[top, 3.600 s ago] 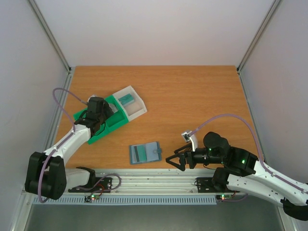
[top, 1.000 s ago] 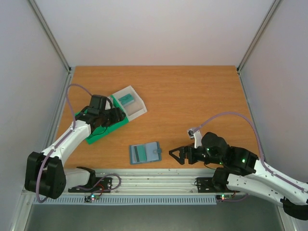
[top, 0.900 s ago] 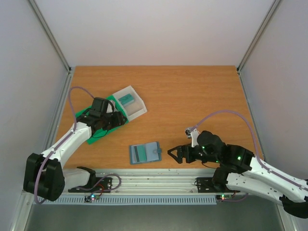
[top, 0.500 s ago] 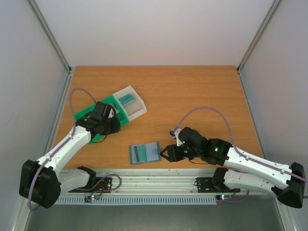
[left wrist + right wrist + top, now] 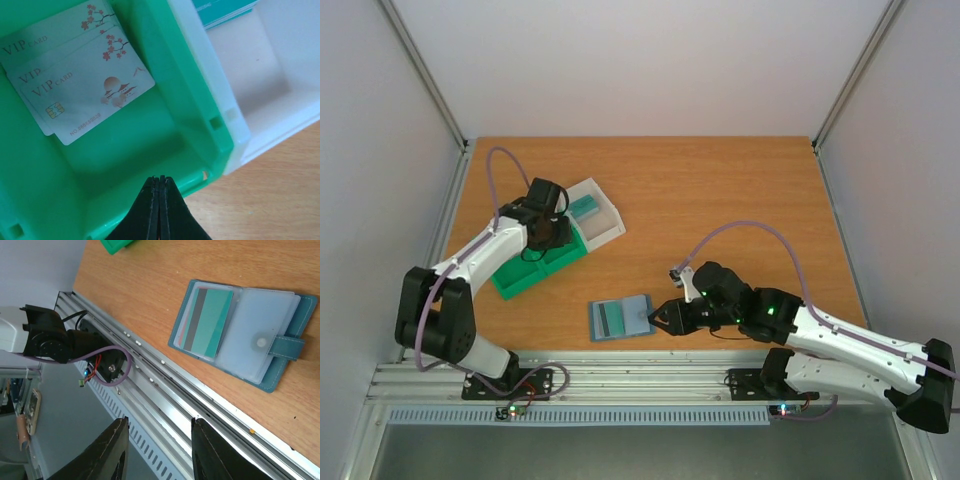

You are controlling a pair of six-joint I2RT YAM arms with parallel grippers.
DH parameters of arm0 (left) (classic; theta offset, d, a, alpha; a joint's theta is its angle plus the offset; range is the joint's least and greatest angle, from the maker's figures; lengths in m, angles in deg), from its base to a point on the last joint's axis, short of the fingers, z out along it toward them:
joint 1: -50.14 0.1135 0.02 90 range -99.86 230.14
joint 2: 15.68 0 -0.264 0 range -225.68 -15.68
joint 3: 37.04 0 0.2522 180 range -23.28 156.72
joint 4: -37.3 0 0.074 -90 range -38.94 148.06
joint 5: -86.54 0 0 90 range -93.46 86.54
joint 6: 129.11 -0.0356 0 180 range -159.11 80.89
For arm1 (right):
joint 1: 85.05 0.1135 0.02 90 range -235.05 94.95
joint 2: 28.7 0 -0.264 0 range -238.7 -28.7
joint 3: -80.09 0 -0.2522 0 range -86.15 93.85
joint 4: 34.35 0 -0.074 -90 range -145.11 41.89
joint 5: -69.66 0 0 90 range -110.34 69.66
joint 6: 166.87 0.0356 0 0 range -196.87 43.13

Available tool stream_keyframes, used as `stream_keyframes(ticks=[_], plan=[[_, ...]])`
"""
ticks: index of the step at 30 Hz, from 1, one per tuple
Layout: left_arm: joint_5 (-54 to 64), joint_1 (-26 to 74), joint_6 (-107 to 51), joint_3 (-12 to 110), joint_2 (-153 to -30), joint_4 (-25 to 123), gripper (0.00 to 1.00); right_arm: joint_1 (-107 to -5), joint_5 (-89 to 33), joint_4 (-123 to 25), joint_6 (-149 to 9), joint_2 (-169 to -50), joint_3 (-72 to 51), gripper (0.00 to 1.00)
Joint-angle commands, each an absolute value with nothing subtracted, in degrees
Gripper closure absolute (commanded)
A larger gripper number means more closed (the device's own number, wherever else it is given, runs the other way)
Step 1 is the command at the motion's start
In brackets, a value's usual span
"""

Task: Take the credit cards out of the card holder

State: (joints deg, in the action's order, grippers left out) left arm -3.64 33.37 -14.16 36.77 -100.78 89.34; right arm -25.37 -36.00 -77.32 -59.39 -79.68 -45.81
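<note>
A warm orange-brown wooden worktop [image 5: 720,190] sits inside a plain white-walled booth. Slanting metal frame posts [image 5: 425,75] stand at the back corners, and a ribbed aluminium rail [image 5: 650,375] runs along the near edge. At the left, a green tray [image 5: 515,278] lies at an angle, with a clear compartment [image 5: 607,228] joined to its far right end. The left fingers [image 5: 152,202] are clenched tight together with nothing between them, poised above the tray's green rim. Inside the green section lie the credit cards [image 5: 85,85], whitish cards printed "VIP" with red blossom marks. They overlap in a fan, so their number is hard to count. A teal card [image 5: 225,10] lies in the clear compartment, cut off at the top of the left wrist view. Near the front middle of the worktop the card holder [image 5: 622,319] lies open and flat, slate-blue, its snap tab pointing right. A striped teal card [image 5: 207,321] fills its left pocket, and the pale, pink-edged slivers behind it are too thin to identify. The right pocket is frosted and unclear. The right fingers [image 5: 112,450] stand apart, released and grasping nothing, just beside the holder's tab side. They do not touch the holder.
</note>
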Motion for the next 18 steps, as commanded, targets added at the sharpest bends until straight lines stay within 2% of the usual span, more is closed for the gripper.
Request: stream_keyframes(ticks=[1, 10, 18], plan=[[-6.6, 34.0, -16.6, 38.2, -103.4, 86.7, 1.00, -25.5, -36.9, -78.0, -60.5, -77.7, -45.0, 0.64], [-6.9, 34.2, -18.3, 40.9, -112.7, 85.8, 1.00, -25.5, -35.5, -79.7, -62.4, -76.9, -44.4, 0.64], [-11.9, 34.4, -20.1, 42.6, -116.7, 85.8, 1.00, -25.5, -34.4, -80.3, -63.1, -76.8, -44.1, 0.64]])
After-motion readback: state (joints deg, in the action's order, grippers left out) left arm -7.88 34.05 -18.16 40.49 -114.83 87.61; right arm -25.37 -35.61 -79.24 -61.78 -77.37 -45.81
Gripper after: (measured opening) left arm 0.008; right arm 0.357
